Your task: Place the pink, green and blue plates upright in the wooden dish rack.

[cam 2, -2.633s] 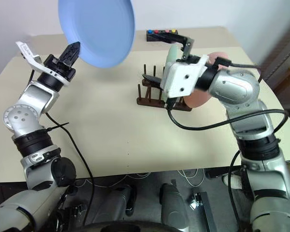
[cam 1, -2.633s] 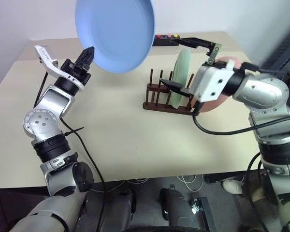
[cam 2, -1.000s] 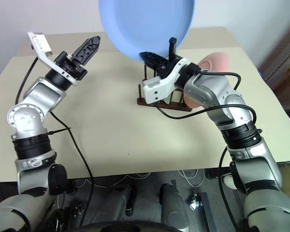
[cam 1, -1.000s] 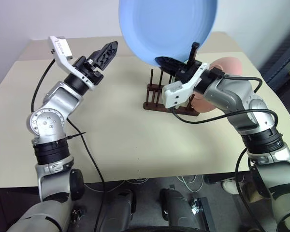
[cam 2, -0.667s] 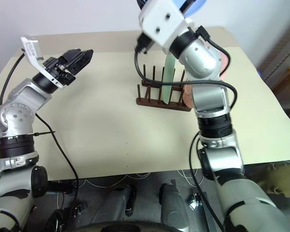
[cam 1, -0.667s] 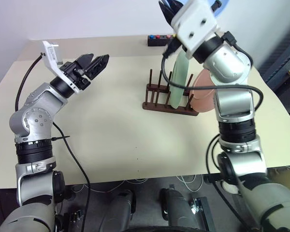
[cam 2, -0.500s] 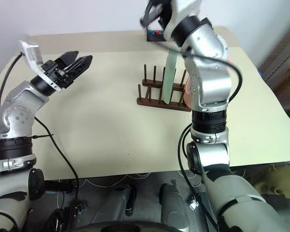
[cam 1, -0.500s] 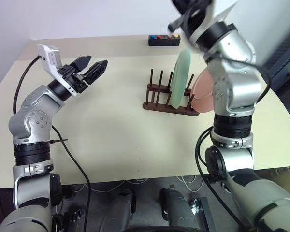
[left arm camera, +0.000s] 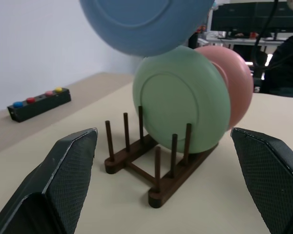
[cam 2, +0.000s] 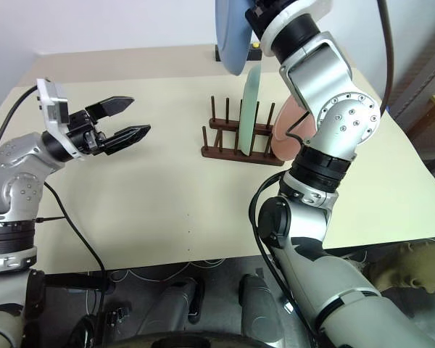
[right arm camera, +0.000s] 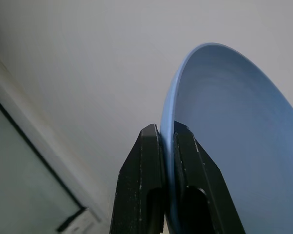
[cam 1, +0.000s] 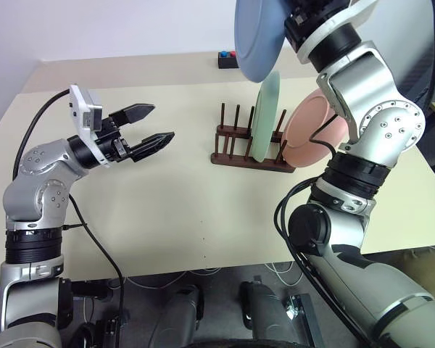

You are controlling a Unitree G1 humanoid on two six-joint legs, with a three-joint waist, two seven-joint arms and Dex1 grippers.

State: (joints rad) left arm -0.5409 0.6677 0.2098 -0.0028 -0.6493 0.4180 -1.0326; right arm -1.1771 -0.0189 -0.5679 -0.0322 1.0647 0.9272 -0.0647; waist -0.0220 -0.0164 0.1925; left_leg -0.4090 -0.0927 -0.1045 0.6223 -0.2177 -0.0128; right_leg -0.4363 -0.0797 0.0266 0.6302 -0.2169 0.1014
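The blue plate [cam 1: 255,35] hangs in the air above the wooden dish rack [cam 1: 235,147], turned nearly edge-on. My right gripper [right arm camera: 166,127] is shut on its rim. In the rack the green plate [cam 1: 264,119] stands upright between the pegs. The pink plate [cam 1: 313,136] stands tilted at the rack's right end, behind the green one. My left gripper [cam 1: 162,122] is open and holds nothing. It hovers over the table to the left of the rack, pointing toward it. The left wrist view looks at the rack [left arm camera: 151,168], with the blue plate [left arm camera: 141,22] above the green plate [left arm camera: 183,100].
A small black box with coloured buttons [cam 1: 227,58] lies at the table's far edge behind the rack. The beige table [cam 1: 167,203] stretches bare between my left gripper and the rack. Several free pegs stand at the rack's left end.
The right arm took the blue plate over from the left gripper, lifted it and rolled it to nearly edge-on above the rack. The open left gripper drew back, sank and rolled.
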